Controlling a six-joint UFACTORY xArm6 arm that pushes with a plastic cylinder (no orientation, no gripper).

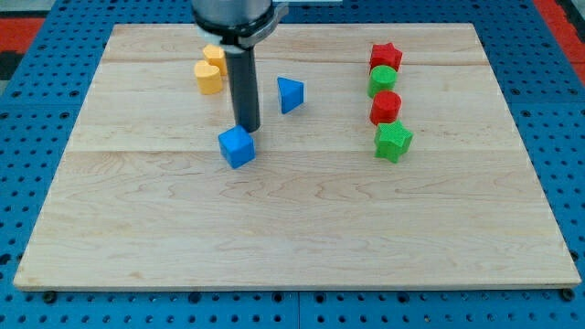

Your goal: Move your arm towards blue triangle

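The blue triangle (290, 94) lies on the wooden board (292, 228) a little above the middle, left of centre. My tip (247, 127) is to the lower left of the triangle, a short gap away. It stands just above the blue cube (237, 146), close to or touching its top edge. The dark rod rises from the tip to the view's top.
Two yellow blocks sit at the upper left: one (215, 58) partly behind the rod, one heart-like (208, 78). On the right runs a column: red star (385, 57), green round block (383, 80), red block (386, 107), green star (393, 141).
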